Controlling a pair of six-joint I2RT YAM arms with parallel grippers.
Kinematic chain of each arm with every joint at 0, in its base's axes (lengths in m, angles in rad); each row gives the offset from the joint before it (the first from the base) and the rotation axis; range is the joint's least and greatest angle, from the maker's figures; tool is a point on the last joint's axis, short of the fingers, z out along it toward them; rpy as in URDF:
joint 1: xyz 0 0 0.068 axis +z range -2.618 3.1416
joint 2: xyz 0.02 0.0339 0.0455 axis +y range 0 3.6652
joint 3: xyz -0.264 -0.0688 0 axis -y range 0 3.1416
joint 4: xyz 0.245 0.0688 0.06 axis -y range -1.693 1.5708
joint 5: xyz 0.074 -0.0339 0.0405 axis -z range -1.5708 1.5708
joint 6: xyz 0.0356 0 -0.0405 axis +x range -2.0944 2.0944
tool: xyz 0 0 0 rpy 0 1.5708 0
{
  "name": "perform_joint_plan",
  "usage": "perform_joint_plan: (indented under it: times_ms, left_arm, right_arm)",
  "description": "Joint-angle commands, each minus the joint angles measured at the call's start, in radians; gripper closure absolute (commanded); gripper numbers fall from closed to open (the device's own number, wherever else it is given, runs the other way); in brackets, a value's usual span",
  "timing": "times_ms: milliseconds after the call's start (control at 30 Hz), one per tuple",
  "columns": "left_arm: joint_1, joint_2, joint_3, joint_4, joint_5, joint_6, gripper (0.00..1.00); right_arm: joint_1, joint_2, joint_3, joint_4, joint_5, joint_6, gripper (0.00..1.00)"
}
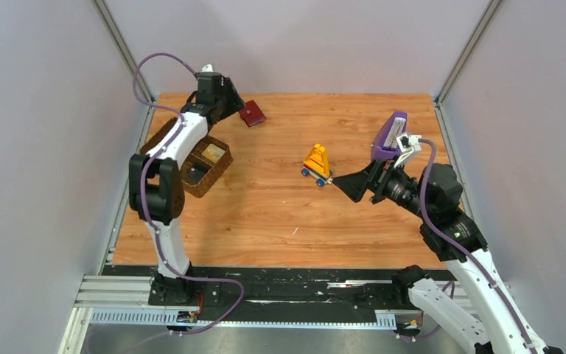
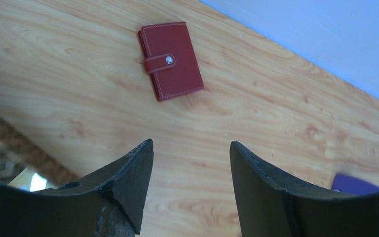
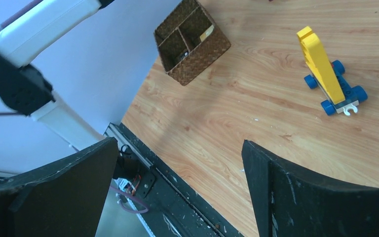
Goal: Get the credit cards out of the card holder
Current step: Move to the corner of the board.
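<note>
- The card holder (image 1: 252, 114) lies flat on the counter (image 1: 302, 221) near the far edge, left of centre. It is closed with its snap tab fastened, so whatever is inside is hidden from you.
- In the left wrist view the card holder (image 2: 170, 60) shows whole: dark red, pale stitching, one metal snap. Any lettering on it is too small for you to read.
- The left arm (image 1: 180, 144) crosses over the wicker basket (image 1: 203, 166) in the top view and covers part of it. In the right wrist view the wicker basket (image 3: 192, 42) shows its compartments. Something pale sits in one of them, but you cannot tell what it is.
- The purple stand (image 1: 389, 136) stands near the right edge with a pale grey strip on its face that you cannot identify. In the left wrist view only a corner of the purple stand (image 2: 355, 183) shows, cut off by the right finger.
- Your left tool (image 2: 191, 148) is spread open with nothing between its fingers. It hangs over bare counter, and the card holder lies beyond the fingertips, apart from both. From above, the left tool (image 1: 228, 99) sits just beside the holder.
- Your right tool (image 3: 180, 143) is spread wide and grips nothing.
- From above, the right tool (image 1: 346, 184) points at the yellow-and-blue wheeled toy (image 1: 317, 162), with one tip just beside it. They do not touch. In the right wrist view the wheeled toy (image 3: 328, 74) stands clear of both fingers.
</note>
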Motion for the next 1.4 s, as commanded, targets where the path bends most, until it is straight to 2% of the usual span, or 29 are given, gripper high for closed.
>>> perform_joint_plan:
  times_ms: [0, 133, 333, 1100, 1167, 1300, 1367]
  left_arm:
    - [0.020, 0.142, 0.116, 0.120, 0.016, -0.112, 0.35]
    - [0.025, 0.296, 0.178, 0.152, -0.002, -0.152, 0.40]
    - [0.028, 0.417, 0.222, 0.175, 0.005, -0.191, 0.44]
    - [0.046, 0.568, 0.282, 0.240, 0.073, -0.234, 0.53]
    - [0.046, 0.573, 0.281, 0.242, 0.076, -0.236, 0.56]
    - [0.047, 0.575, 0.280, 0.243, 0.091, -0.235, 0.69]
    - [0.047, 0.575, 0.280, 0.242, 0.104, -0.234, 0.85]
  right_arm:
    - [0.004, 0.055, 0.034, 0.067, -0.094, -0.032, 0.01]
    - [0.004, 0.097, 0.050, 0.065, -0.093, -0.055, 0.02]
    - [0.004, 0.129, 0.077, 0.067, -0.043, -0.085, 0.01]
    - [0.004, 0.151, 0.078, 0.082, -0.006, -0.072, 0.02]
    - [0.004, 0.150, 0.077, 0.082, -0.005, -0.070, 0.02]
    - [0.004, 0.137, 0.072, 0.080, 0.002, -0.062, 0.03]
    - [0.004, 0.128, 0.067, 0.080, 0.007, -0.055, 0.03]
